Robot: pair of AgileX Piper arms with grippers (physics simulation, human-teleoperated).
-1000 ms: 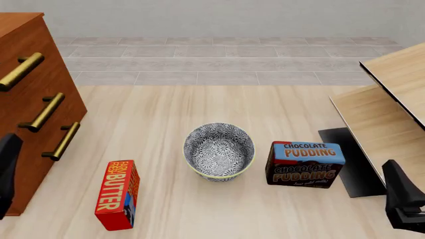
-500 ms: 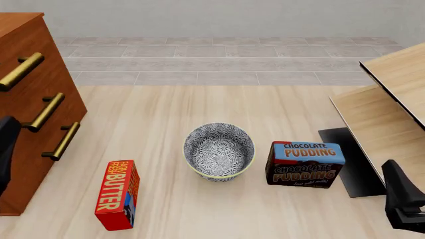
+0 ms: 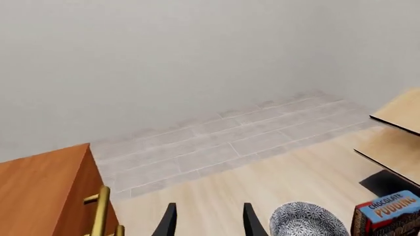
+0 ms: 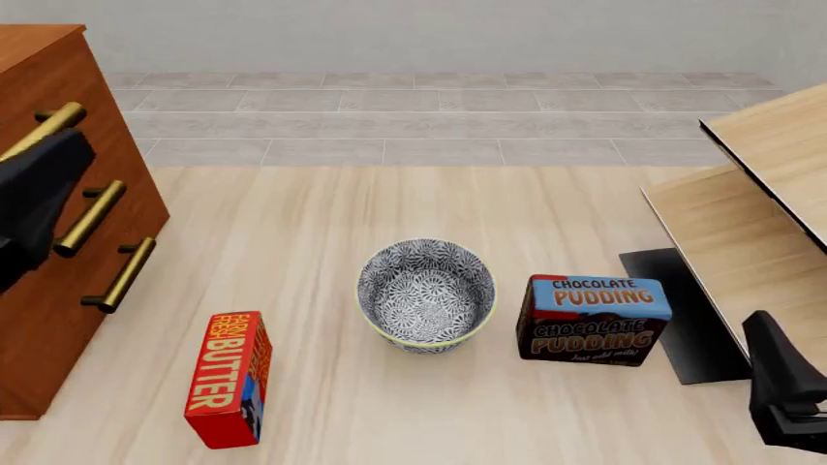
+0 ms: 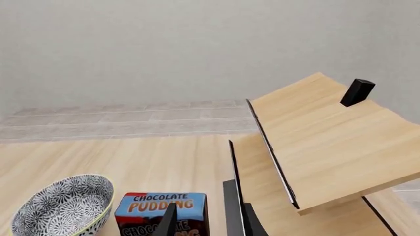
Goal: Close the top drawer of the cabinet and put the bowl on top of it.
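Note:
The cabinet (image 4: 52, 291) stands at the far left with three brass bar handles. My left arm (image 4: 39, 194) hangs in front of it, covering part of the top drawer (image 4: 91, 87) and its handle (image 4: 52, 121); how far the drawer stands out I cannot tell. In the left wrist view my left gripper (image 3: 208, 223) is open and holds nothing, with the cabinet (image 3: 46, 191) beside it. The bowl (image 4: 427, 295) sits upright on the table in the middle, apart from both arms. My right gripper (image 5: 210, 223) is open to the right of the pudding box (image 5: 161, 211), with the bowl (image 5: 62, 206) beside it.
A red butter box (image 4: 230, 378) lies left of the bowl and a chocolate pudding box (image 4: 595, 318) stands right of it. Pale light-wood furniture (image 4: 762, 194) on a dark base fills the right side. My right arm (image 4: 781, 387) sits low at the right edge.
My left arm has risen along the cabinet front from the lower left edge to the level of the top handle. The right arm, bowl and boxes have not moved.

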